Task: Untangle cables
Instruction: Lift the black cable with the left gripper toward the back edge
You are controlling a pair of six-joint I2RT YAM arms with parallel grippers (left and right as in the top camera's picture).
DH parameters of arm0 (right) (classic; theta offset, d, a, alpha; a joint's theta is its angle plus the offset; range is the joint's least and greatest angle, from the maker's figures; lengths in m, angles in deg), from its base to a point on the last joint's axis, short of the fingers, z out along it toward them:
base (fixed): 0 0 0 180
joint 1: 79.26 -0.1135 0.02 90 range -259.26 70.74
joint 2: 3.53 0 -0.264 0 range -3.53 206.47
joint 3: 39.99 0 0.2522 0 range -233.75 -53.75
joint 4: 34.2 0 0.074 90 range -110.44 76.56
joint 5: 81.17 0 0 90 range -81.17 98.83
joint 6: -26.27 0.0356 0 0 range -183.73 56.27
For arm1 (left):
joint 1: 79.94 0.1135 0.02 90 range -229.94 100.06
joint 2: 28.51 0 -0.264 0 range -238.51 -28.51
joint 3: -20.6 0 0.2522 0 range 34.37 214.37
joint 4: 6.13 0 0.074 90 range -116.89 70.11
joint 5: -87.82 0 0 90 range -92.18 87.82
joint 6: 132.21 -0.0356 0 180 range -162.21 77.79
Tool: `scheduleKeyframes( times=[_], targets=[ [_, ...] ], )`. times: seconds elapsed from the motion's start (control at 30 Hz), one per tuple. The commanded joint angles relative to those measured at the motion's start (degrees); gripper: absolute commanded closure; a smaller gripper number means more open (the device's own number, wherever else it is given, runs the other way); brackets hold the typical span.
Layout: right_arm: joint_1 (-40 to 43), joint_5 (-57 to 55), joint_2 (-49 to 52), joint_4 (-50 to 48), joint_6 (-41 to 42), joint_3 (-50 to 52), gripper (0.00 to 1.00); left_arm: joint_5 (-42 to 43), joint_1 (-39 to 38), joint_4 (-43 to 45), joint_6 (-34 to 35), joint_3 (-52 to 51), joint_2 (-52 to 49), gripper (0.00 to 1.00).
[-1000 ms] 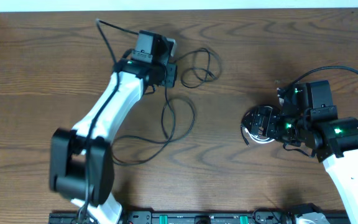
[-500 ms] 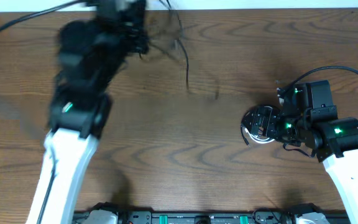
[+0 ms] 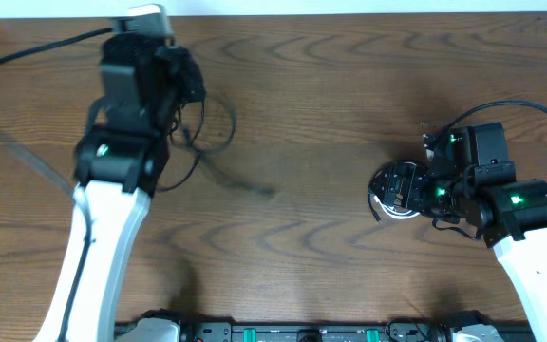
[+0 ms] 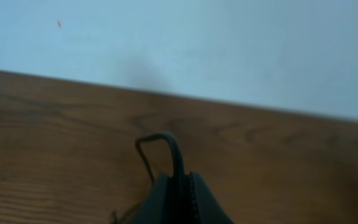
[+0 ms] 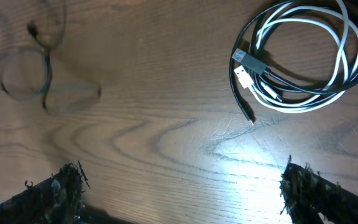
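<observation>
My left gripper [image 3: 183, 84] is lifted over the far left of the table, shut on a thin black cable [image 3: 232, 128] that hangs from it in loose, blurred loops. In the left wrist view the jaws [image 4: 180, 186] pinch that black cable [image 4: 169, 146], which arches up just ahead of them. A white cable and a second black one lie coiled together [image 5: 294, 99] on the wood, plug ends [image 5: 250, 60] at the coil's left. My right gripper [image 5: 185, 193] stands wide open with only bare wood between its fingers, close beside the coil [image 3: 387, 195], which it partly covers from overhead.
The table's far edge [image 3: 349, 13] meets a pale wall just behind the left gripper. Thick black arm cables [image 3: 520, 106] run at the far left [image 3: 27, 43] and arc over the right arm.
The left arm has risen and swung left, dragging the black cable off its spread-out place at the back centre. The right arm and the coil have not moved.
</observation>
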Motion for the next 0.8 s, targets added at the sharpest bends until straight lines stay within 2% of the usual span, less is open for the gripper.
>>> scheduleKeyframes(
  times=[0.0, 0.2, 0.3, 0.4, 0.47, 0.63, 0.77],
  targets=[
    [-0.22, 0.28, 0.04, 0.11, -0.09, -0.50, 0.01, -1.66, 0.17, 3.08, -6.47, 2.03, 2.82, 0.93],
    [-0.22, 0.26, 0.04, 0.09, -0.09, -0.50, 0.01, 2.91, 0.20, 8.44, -5.81, 3.04, 12.76, 0.93],
    [-0.22, 0.28, 0.04, 0.11, -0.09, -0.50, 0.01, -2.32, 0.24, 5.42, -5.84, 2.51, 14.32, 0.93],
    [-0.22, 0.28, 0.04, 0.11, -0.09, -0.50, 0.01, -9.25, 0.24, 0.33, -5.81, 1.11, 11.72, 0.93],
    [-0.22, 0.26, 0.02, 0.09, -0.09, -0.50, 0.01, -9.31, 0.24, -2.91, -5.84, 0.22, 7.98, 0.93],
    [-0.22, 0.28, 0.04, 0.11, -0.09, -0.50, 0.01, -3.61, 0.17, -5.33, -5.84, 0.09, -1.16, 0.93],
    [-0.22, 0.26, 0.04, 0.09, -0.09, -0.50, 0.01, 2.91, 0.17, -4.70, -5.81, 1.25, -0.98, 0.93]
  ],
)
